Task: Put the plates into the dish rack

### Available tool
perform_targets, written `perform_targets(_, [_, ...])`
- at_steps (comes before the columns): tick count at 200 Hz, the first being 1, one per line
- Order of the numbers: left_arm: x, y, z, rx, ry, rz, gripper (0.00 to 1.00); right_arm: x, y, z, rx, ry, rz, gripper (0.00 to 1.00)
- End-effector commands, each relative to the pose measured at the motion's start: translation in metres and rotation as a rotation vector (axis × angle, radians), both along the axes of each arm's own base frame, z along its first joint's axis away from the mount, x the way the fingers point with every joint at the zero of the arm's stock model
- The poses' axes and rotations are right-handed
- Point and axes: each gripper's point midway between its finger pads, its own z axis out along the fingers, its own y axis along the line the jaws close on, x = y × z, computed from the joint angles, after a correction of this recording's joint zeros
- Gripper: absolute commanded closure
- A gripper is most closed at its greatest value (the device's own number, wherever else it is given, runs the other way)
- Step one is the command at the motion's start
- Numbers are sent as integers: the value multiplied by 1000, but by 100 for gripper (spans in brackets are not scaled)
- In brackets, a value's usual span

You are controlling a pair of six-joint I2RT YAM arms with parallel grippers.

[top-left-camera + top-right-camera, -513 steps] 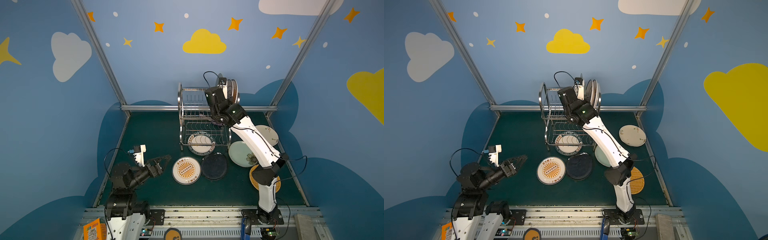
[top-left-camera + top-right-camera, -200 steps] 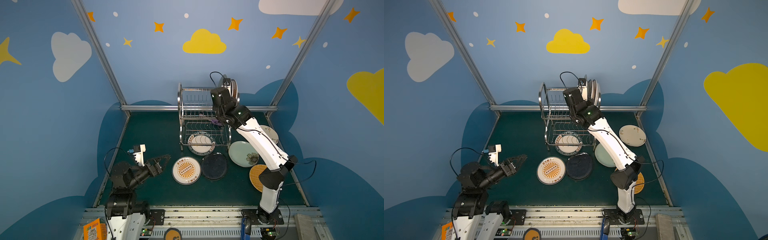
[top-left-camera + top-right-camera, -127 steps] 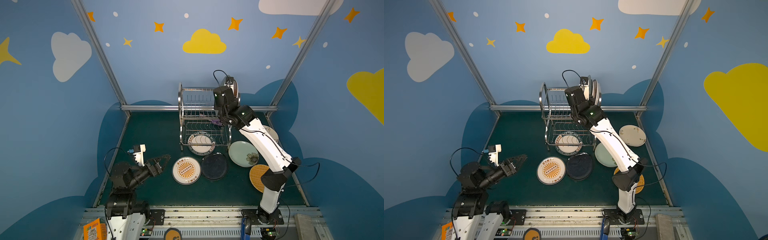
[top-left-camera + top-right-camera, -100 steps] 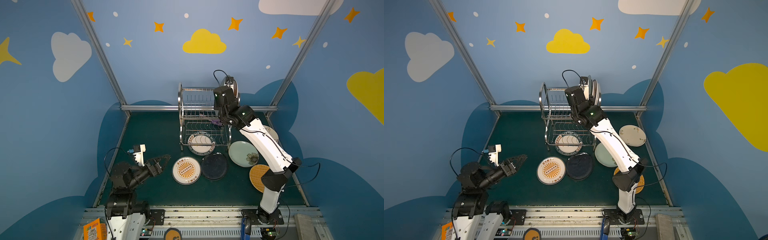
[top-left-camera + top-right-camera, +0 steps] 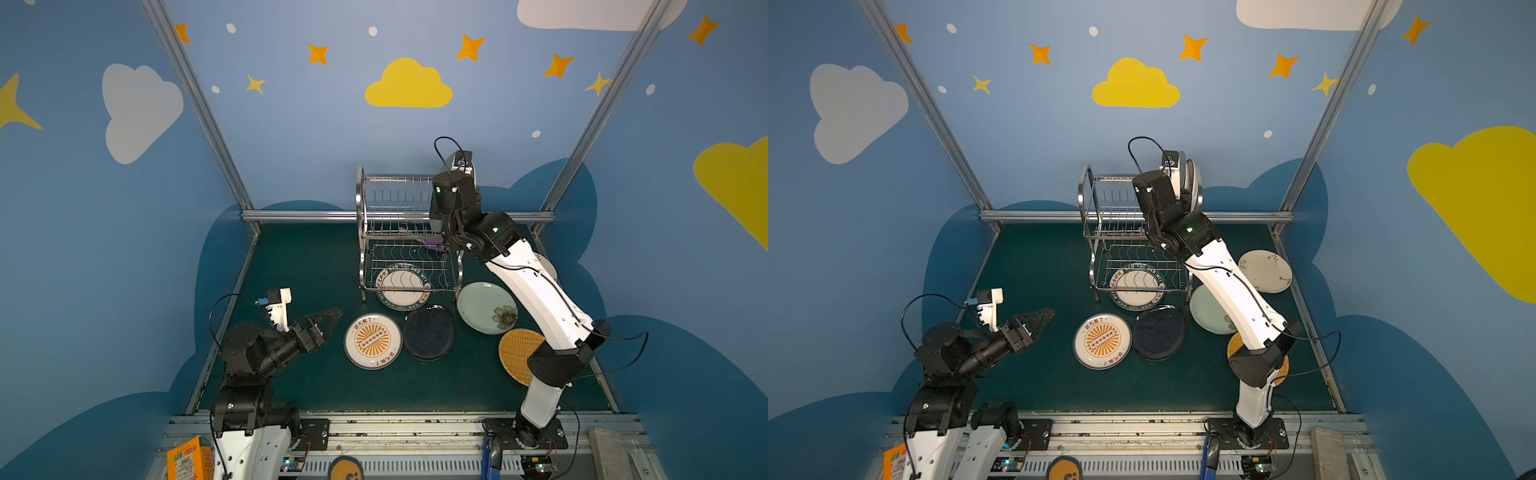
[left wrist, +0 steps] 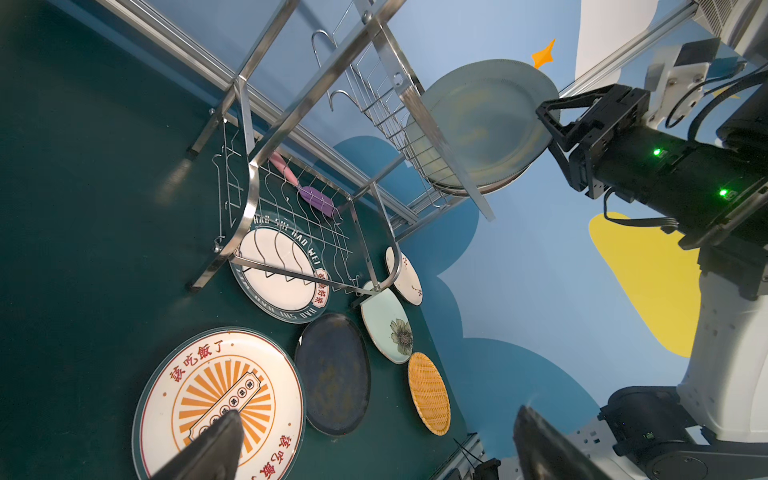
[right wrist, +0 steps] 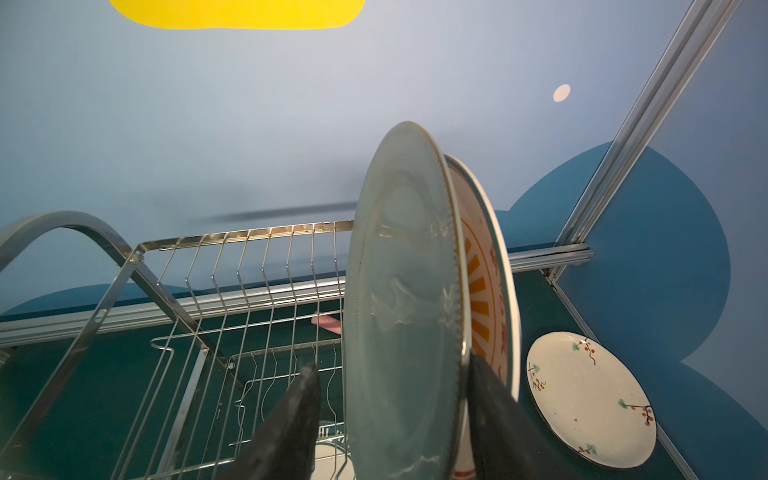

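The steel dish rack stands at the back. A grey-green plate stands on edge in its upper tier, just to the left of a sunburst plate. My right gripper straddles the grey-green plate, open; one finger stands clear of its face, the other lies at its rim. On the mat lie a sunburst plate, navy plate, pale green plate, woven tan plate and cream floral plate. A lettered-rim plate lies under the rack. My left gripper hovers open and empty at the left.
A purple-headed utensil lies in the rack's lower tier. An aluminium rail runs behind the rack, with slanted posts at both back corners. An orange box sits off the mat at the front left.
My right gripper carried the grey-green plate into the rack's upper tier and its fingers have spread apart around it. The left arm has not moved.
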Motion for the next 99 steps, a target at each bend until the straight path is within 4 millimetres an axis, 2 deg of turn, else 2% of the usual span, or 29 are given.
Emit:
perform_targets(1, [0,-1,3,-2,-17,-10,0,-13,-6,21,30,-37,14,45])
perform_targets(30, [2,0,1,-3,-5,-7,0,-21,-6,29,36,-51,31,43])
perform_targets(60, [5,1,-3,-1,16,6,0,-34,-5,40,42,-70,61,38])
perform_targets(99, [11,-4,-23,25,116,5,0,-63,-9,51,62,-104,147,24])
